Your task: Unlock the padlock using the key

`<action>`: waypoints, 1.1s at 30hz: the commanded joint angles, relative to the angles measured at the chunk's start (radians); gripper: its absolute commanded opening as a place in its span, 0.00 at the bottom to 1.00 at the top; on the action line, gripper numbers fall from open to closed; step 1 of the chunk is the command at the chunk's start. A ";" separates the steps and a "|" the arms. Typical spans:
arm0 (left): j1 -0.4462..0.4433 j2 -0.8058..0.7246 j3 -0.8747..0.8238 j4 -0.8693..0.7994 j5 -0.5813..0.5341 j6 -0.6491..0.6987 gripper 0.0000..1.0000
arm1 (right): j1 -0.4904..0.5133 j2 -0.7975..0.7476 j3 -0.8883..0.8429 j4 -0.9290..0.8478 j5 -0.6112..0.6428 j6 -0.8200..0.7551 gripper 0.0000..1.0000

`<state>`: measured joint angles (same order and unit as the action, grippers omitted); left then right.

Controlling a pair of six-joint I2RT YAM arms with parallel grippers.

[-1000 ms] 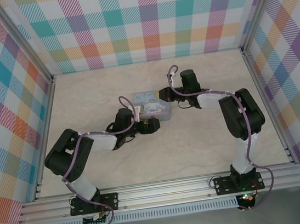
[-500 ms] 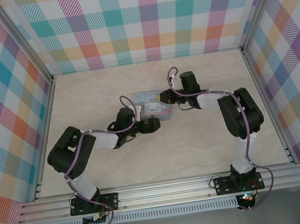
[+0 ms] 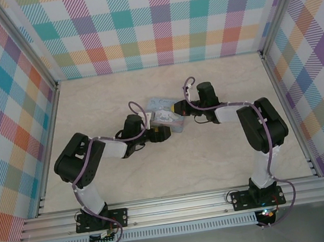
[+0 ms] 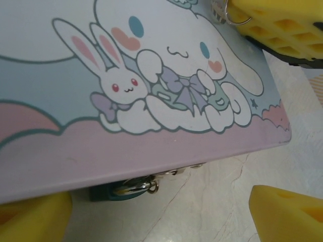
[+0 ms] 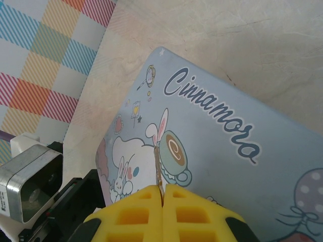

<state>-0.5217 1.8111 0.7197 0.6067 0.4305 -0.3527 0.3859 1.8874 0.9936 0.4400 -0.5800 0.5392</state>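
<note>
Nearest the arm bases, the left gripper [image 4: 160, 214] stands released, its yellow pads [image 4: 33, 218] spread wide. It sits low over the table [image 3: 214, 156], just off the near edge of the cartoon-printed tin [image 4: 151, 91]. In the gap ahead of it lies the padlock [image 4: 123, 190]. Its teal body rests on the table, half tucked under the overhang of the lid, and its metal shackle is hooked to the tin's latch. Its long axis appears to run along that near edge. The keyhole end cannot be made out.

Farther on, above the lid, the right gripper [image 5: 163, 199] is clenched on the key [image 5: 158, 169]. Its pads are pressed together with the thin blade standing straight out from between them, in line with the fingers. The left wrist view shows a small metal ring [image 4: 236, 14] by those pads, at the lid's far corner.

The padlock thus lies across the tin from the key, on the side facing the left arm and lower than the lid. The blade points leftward across the lid and sits above it. The left gripper is by far the nearer to the lock and looks placed to steady it. The right would likely have to carry the key over the near edge and down to the lock body.
</note>
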 commanded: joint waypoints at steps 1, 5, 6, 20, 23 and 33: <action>-0.001 0.067 0.014 0.097 0.066 -0.018 0.90 | 0.024 0.016 -0.039 -0.084 -0.007 0.011 0.00; -0.003 0.082 0.025 0.111 0.097 -0.029 0.88 | 0.024 0.017 -0.046 -0.064 -0.010 0.014 0.00; -0.003 0.082 0.024 0.112 0.107 -0.033 0.87 | 0.024 0.016 -0.046 -0.063 -0.011 0.016 0.00; -0.005 0.073 -0.011 0.197 0.175 -0.201 0.81 | 0.024 0.012 -0.036 -0.064 -0.015 0.013 0.00; -0.007 0.071 -0.028 0.220 0.160 -0.225 0.81 | 0.024 0.012 -0.035 -0.066 -0.015 0.013 0.00; -0.014 0.086 -0.050 0.310 0.107 -0.359 0.79 | 0.024 0.013 -0.035 -0.068 -0.014 0.013 0.00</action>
<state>-0.5224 1.8771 0.6956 0.8169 0.5499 -0.6300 0.3866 1.8874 0.9852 0.4622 -0.5770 0.5430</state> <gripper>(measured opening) 0.789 0.050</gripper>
